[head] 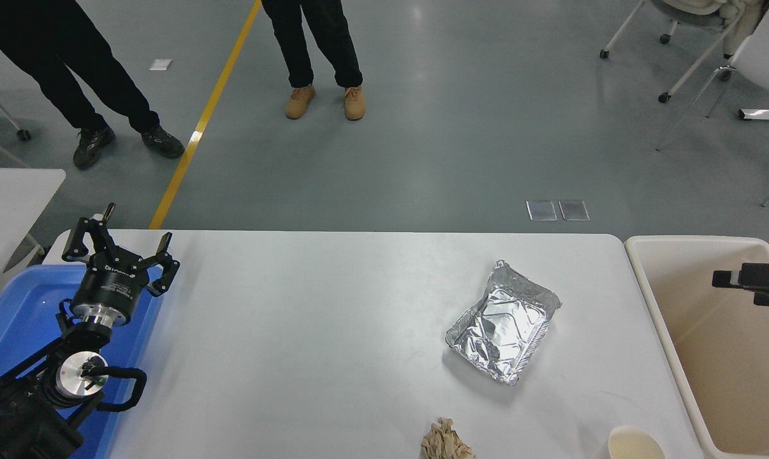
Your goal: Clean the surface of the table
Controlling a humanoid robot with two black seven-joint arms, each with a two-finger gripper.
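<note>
White table surface (327, 331), crumpled foil tray (502, 322), beige bin (652, 299), blue bin (14, 312)

High head view, forward-down over table surface (333, 319)

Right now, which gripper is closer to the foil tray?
Right. The right gripper hangs over the beige bin, just right of the foil tray; the left gripper sits parked far left.

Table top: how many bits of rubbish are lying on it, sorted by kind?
Foil tray: 1
Crumpled brown paper: 1
Paper cup: 1
Total: 3 on the table
</note>
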